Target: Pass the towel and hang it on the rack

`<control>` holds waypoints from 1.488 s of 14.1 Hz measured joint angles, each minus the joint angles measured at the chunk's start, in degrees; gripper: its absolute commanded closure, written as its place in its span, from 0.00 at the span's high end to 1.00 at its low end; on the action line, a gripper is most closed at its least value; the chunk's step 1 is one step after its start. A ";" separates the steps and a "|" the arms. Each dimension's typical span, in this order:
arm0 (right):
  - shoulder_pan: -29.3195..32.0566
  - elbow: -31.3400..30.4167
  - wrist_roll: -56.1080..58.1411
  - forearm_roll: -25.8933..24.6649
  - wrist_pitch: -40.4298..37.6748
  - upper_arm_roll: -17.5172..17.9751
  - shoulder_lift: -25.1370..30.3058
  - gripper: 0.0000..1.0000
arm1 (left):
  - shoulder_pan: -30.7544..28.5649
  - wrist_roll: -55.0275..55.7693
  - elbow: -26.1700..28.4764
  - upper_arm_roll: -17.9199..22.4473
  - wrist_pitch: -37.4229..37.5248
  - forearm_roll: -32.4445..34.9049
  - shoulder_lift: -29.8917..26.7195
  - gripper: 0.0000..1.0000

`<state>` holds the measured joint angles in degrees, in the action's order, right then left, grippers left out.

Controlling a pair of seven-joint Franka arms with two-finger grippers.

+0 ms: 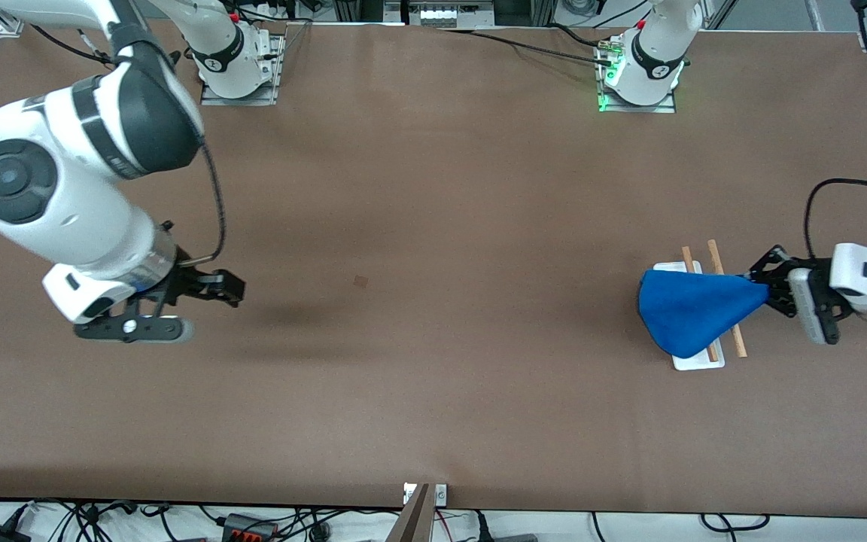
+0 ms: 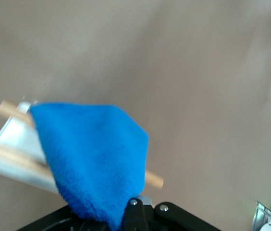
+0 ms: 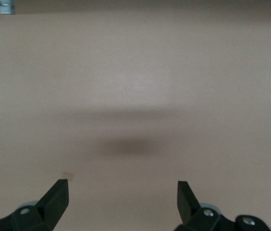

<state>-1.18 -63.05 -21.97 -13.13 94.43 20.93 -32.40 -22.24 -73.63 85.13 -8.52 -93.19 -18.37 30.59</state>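
Note:
The royal-blue towel (image 1: 693, 311) lies draped over the rack (image 1: 704, 363) at the left arm's end of the table, covering most of its white base and rods. The two wood rods (image 1: 716, 256) stick out past the towel. My left gripper (image 1: 766, 292) is shut on a corner of the towel, pulling it into a point beside the rack. In the left wrist view the towel (image 2: 94, 159) hangs over the rods (image 2: 153, 179) right at the jaws. My right gripper (image 1: 234, 290) is open and empty, above bare table at the right arm's end; its fingertips (image 3: 58, 192) show wide apart.
A small dark mark (image 1: 360, 281) is on the brown table (image 1: 433, 391) near the middle. The arm bases (image 1: 238, 68) stand along the table's edge farthest from the front camera.

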 measured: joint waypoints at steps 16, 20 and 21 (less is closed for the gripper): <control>2.77 -7.61 17.47 9.96 -3.32 -19.82 10.78 1.00 | -7.79 -3.60 0.09 0.16 -5.21 2.25 9.97 1.00; 2.75 -9.92 22.86 10.04 -3.73 -22.03 14.16 1.00 | -8.15 -3.64 -2.17 0.12 -3.23 2.25 9.88 1.00; 2.72 -11.13 22.93 10.04 -3.73 -22.03 15.30 1.00 | -8.15 -3.64 -3.38 0.12 -1.61 2.25 9.81 1.00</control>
<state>1.54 -74.18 0.96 -3.09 90.69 -1.11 -17.10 -30.39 -77.27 81.75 -8.40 -94.80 -16.12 40.40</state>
